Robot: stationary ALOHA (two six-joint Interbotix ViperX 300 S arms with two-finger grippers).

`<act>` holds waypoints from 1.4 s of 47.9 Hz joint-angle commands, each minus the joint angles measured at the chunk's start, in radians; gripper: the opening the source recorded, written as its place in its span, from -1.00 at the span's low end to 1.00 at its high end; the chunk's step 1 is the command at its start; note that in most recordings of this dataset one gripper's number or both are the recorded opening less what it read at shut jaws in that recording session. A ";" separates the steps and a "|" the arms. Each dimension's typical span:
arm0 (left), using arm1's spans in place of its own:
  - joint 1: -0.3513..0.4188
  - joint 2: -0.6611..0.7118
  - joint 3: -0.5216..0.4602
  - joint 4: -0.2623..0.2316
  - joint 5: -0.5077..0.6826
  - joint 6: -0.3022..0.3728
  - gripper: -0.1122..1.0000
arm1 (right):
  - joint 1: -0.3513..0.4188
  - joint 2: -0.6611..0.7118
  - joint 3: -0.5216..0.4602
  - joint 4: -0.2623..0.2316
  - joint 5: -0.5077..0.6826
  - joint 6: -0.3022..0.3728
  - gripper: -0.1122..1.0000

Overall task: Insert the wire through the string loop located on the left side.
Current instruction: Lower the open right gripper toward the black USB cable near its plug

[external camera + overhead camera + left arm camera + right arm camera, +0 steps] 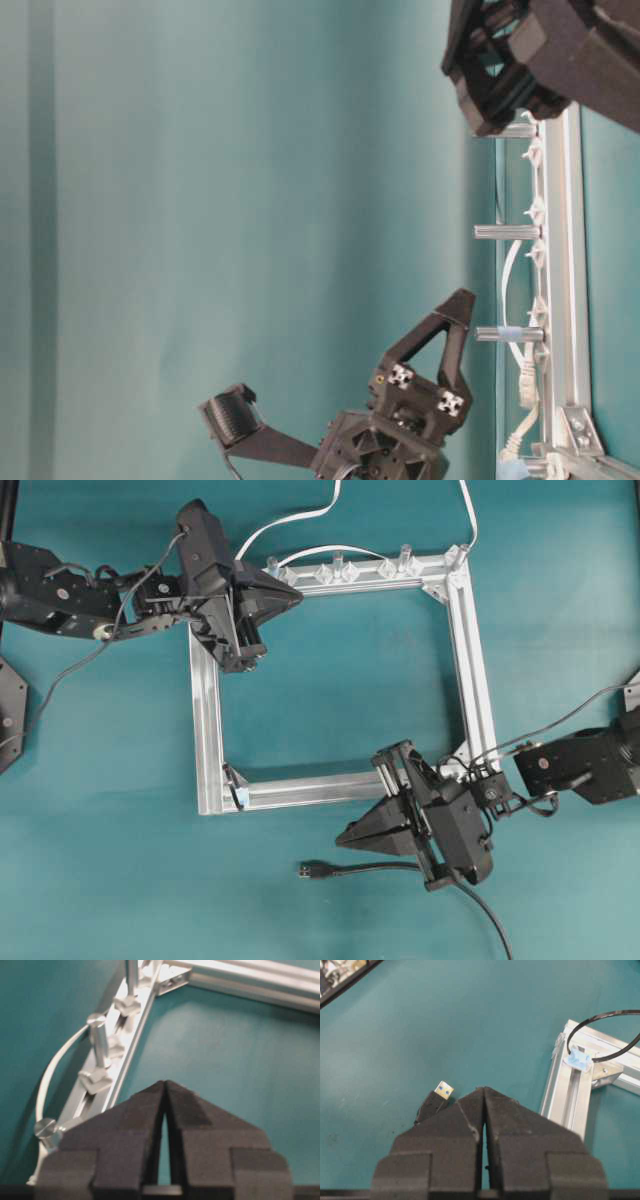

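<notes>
Black wire (375,867) lies loose, bottom centre, plug (442,1091) leftward | loop (600,1035) at frame's lower-left corner | right gripper (483,1091) clenched, empty; left gripper (164,1084) clenched, idle | open, grasp behind plug.

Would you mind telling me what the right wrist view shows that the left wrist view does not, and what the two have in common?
Right wrist view: the wire, its plug lying on the table just left of the shut right gripper, and the string loop, a thin dark ring standing at the frame's corner on a pale blue bit.

Left wrist view: the white cable curving beside a frame bar that carries clear plastic clips and upright posts, ahead of the shut left gripper.

Both: the silver frame on the teal table.
</notes>
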 commanded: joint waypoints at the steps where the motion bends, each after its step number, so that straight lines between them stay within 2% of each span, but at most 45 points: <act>1: -0.003 -0.026 -0.020 0.003 0.003 -0.005 -0.80 | 0.002 -0.029 -0.015 0.002 0.009 0.002 -0.80; 15: -0.012 -0.026 -0.021 0.003 0.075 -0.006 -0.80 | 0.002 -0.034 -0.018 0.002 0.043 0.032 -0.80; 28: -0.012 -0.046 -0.020 0.005 0.081 -0.005 -0.74 | 0.002 -0.040 -0.028 0.012 0.055 0.052 -0.76; 33: -0.012 -0.057 -0.020 0.003 0.081 -0.003 -0.31 | 0.003 -0.044 -0.034 0.055 0.055 0.051 -0.39; 37: -0.012 -0.071 -0.014 0.005 0.083 -0.002 0.13 | 0.002 -0.049 -0.037 0.081 0.055 0.044 0.08; 40: -0.012 -0.080 -0.011 0.005 0.084 -0.002 0.15 | 0.003 -0.054 -0.035 0.097 0.055 0.044 0.33; 43: -0.012 -0.087 -0.005 0.005 0.091 -0.002 0.10 | 0.011 -0.057 -0.035 0.112 0.055 0.044 0.34; 49: -0.012 -0.107 0.005 0.005 0.115 0.000 0.10 | 0.038 -0.057 -0.032 0.190 0.055 0.044 0.33; 54: -0.012 -0.117 0.008 0.008 0.153 0.000 0.22 | 0.071 -0.055 -0.026 0.272 0.055 0.031 0.33; 60: -0.012 -0.130 0.008 0.009 0.199 0.005 0.47 | 0.112 -0.048 -0.023 0.364 0.055 -0.014 0.33; 61: -0.012 -0.132 0.008 0.009 0.202 0.005 0.50 | 0.123 -0.044 -0.023 0.391 0.055 -0.028 0.33; 67: -0.012 -0.137 0.012 0.009 0.204 0.006 0.53 | 0.156 -0.031 -0.029 0.491 0.055 -0.078 0.33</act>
